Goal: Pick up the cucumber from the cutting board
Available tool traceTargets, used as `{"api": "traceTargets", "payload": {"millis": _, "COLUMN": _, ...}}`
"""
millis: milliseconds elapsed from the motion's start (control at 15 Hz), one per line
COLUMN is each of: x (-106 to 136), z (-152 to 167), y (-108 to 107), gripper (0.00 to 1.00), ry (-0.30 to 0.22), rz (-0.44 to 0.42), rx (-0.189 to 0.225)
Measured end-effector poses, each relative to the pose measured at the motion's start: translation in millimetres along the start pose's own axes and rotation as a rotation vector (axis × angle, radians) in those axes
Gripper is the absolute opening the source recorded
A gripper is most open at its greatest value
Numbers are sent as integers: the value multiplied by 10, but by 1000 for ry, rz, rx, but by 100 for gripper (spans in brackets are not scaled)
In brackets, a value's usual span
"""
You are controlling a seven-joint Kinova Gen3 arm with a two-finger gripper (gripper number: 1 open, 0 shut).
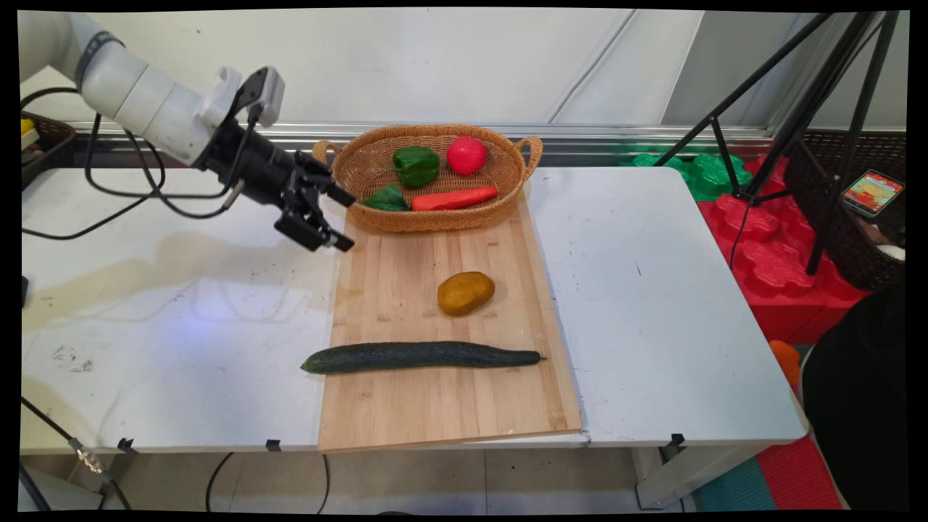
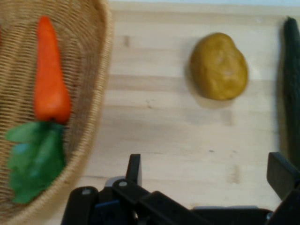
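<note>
Nearest the camera, a long dark green cucumber (image 1: 423, 356) lies crosswise on a wooden cutting board (image 1: 406, 406), its left tip just over the board's left edge. The board rests on the white counter (image 1: 652, 326), with its near edge at the counter's front.

Behind the cucumber, near the board's middle, sits a brownish-yellow potato (image 1: 465, 293), well apart from the cucumber. In the hand view the potato (image 2: 219, 66) is at upper right and the cucumber (image 2: 291, 84) runs along the right edge.

Gripper (image 1: 339, 220): hangs above the board's far left corner, just beside the basket's left end, pointing right and down. Fingers spread wide, nothing between them. In the hand view the two fingertips (image 2: 133, 169) stand far apart over bare board.

Farther back, an oval wicker basket (image 1: 507, 192) with two handles stands on the board's far end. Inside it: an orange carrot (image 1: 455, 199) with green leaves (image 1: 386, 199) along the near wall, a green bell pepper (image 1: 416, 165) behind it, and a red tomato (image 1: 466, 154) to the pepper's right. The hand view shows the carrot (image 2: 50, 75) and leaves (image 2: 35, 159) in the basket (image 2: 96, 93) at left.

Right of the counter: a black tripod (image 1: 805, 109) over red and green foam blocks (image 1: 761, 246).
</note>
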Motion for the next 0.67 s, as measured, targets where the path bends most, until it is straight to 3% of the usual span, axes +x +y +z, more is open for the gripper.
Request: {"api": "traceTargets", "payload": {"millis": 667, "x": -45, "z": 472, "y": 601, "gripper": 100, "ry": -90, "rz": 17, "rx": -80}}
